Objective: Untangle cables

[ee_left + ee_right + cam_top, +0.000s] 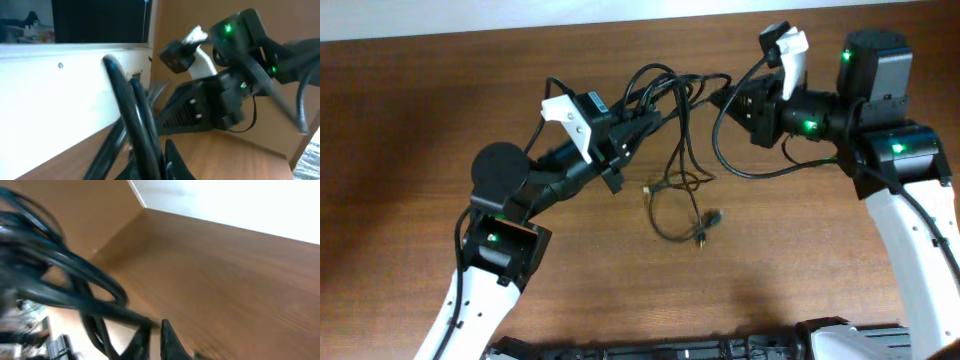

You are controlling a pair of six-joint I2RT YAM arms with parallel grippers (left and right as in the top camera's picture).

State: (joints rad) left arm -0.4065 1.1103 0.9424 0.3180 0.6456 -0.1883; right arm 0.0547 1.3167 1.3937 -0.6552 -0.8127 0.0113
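Observation:
A tangle of black cables (672,95) is held in the air between my two grippers. Loops of it hang down over the table (680,200), with small plug ends (705,235) dangling in the air. My left gripper (638,122) is shut on thick strands of the cables at the tangle's left side; the left wrist view shows these strands (135,115) running between its fingers (162,165). My right gripper (724,97) is shut on a cable at the tangle's right side; in the right wrist view the cable (75,265) runs into its fingers (155,337).
The wooden table (800,270) stretches around the hanging loops. A white wall (520,15) borders the far edge. A black cable of the right arm (740,165) loops below its wrist. The right arm (225,90) shows in the right half of the left wrist view.

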